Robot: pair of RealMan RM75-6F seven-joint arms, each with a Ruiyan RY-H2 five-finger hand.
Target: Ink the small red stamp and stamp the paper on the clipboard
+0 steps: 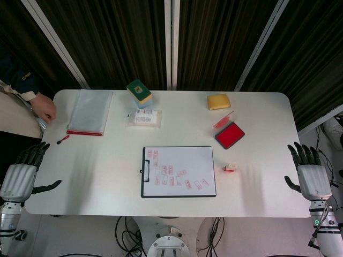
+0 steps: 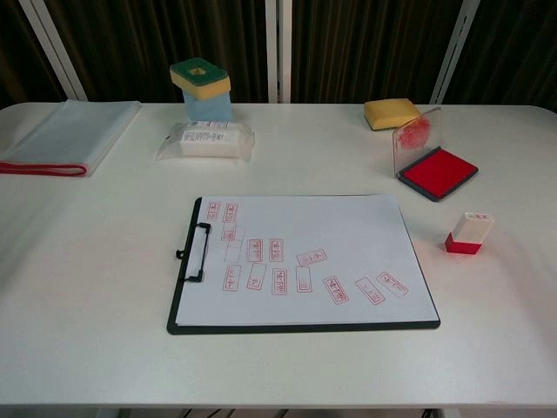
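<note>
Two hands flank a white table (image 1: 96,176) before dark curtains: left hand (image 1: 24,171) and right hand (image 1: 309,172) spread, holding nothing. Chest view: small red stamp (image 2: 469,232) upright right of the clipboard (image 2: 300,326); open ink pad (image 2: 437,171) behind it.

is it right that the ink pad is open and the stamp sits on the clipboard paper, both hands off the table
Not quite. The stamp stands on the bare table, to the right of the clipboard and apart from it, as the chest view shows. The ink pad is open, and both hands are off the table.
</note>
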